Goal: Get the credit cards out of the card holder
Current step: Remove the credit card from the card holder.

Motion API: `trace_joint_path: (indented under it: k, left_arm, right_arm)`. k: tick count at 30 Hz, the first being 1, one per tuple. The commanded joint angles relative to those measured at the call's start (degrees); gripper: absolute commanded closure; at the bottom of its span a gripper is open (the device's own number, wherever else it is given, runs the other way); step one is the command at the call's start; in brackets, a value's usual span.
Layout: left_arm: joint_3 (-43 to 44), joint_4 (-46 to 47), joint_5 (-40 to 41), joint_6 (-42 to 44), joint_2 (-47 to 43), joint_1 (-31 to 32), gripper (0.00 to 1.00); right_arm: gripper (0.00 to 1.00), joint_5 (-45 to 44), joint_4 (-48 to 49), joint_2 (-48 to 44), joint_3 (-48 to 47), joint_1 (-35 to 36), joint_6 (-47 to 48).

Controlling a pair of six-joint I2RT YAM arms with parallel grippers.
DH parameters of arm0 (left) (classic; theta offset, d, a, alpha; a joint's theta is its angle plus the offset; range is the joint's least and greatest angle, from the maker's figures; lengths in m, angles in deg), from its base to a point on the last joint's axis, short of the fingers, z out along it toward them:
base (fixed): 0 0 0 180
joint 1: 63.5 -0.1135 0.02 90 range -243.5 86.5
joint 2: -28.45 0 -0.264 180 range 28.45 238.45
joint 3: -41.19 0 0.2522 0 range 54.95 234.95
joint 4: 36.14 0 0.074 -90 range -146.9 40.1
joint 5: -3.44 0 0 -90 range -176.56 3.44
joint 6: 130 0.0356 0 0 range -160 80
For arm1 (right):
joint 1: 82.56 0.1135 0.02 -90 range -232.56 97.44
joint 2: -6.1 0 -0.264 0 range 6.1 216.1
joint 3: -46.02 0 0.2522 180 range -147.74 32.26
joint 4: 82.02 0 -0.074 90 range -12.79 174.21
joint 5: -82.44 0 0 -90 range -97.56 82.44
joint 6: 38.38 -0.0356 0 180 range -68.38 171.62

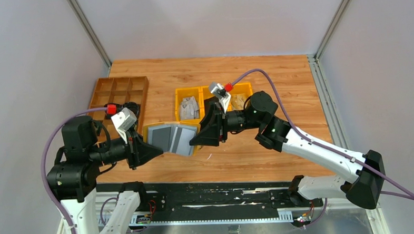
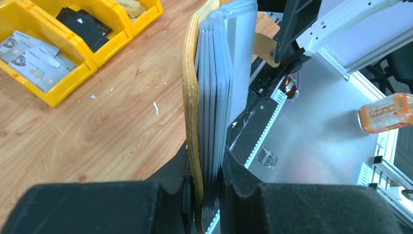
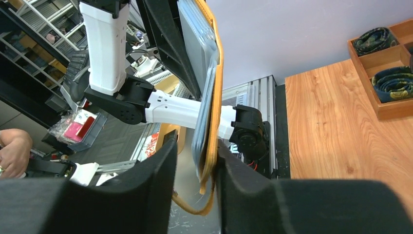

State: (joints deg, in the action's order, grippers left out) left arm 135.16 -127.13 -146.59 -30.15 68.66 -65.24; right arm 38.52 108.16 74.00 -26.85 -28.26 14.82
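Card holder (image 1: 171, 138) aloft, spread open, above worktop (image 1: 249, 157). Left gripper (image 2: 207, 175): jaws clamped on one edge. Right gripper (image 3: 195, 161): jaws parted, loose around opposite edge. Credit cards (image 2: 216, 92) stacked inside: light, stiff, slick. Best pinched by exposed card edge; soft holder likely to flex.

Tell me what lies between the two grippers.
Only the opened card holder, clamped by the left gripper, its other edge inside the right gripper; top view.
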Motion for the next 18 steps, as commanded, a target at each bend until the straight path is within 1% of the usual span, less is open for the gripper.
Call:
trace_joint_path:
  k: [1, 3, 7, 10, 14, 16, 18]
  left_arm:
    - [2.4, 2.17, -4.01, -2.59, 0.79, 0.11, 1.0]
    - [2.93, 2.17, -4.65, -3.19, 0.96, 0.15, 1.0]
    - [3.82, 2.17, -5.1, -3.83, 1.19, 0.15, 1.0]
    - [3.86, 2.17, -5.85, -4.27, 1.26, 0.15, 1.0]
    - [3.85, 2.17, -6.45, -4.4, 1.45, 0.15, 1.0]
    - [3.84, 2.17, -6.73, -4.48, 1.56, 0.15, 1.0]
    - [3.89, 2.11, -6.98, -4.67, 1.5, 0.16, 1.0]
  right_arm:
    - [0.65, 1.31, 2.56, -1.55, 0.84, 0.19, 0.87]
    - [0.7, 1.61, 2.63, -1.7, 0.93, 0.19, 0.86]
    - [0.72, 2.56, 2.53, -2.34, 1.06, 0.19, 1.17]
    - [0.64, 3.67, 2.43, -3.35, 1.34, 0.19, 1.62]
    - [0.6, 5.44, 1.28, -4.6, 1.52, 0.19, 2.67]
    - [0.63, 4.91, 0.18, -4.95, 1.54, 0.19, 3.67]
    - [0.69, 4.55, -0.63, -4.78, 1.29, 0.19, 3.91]
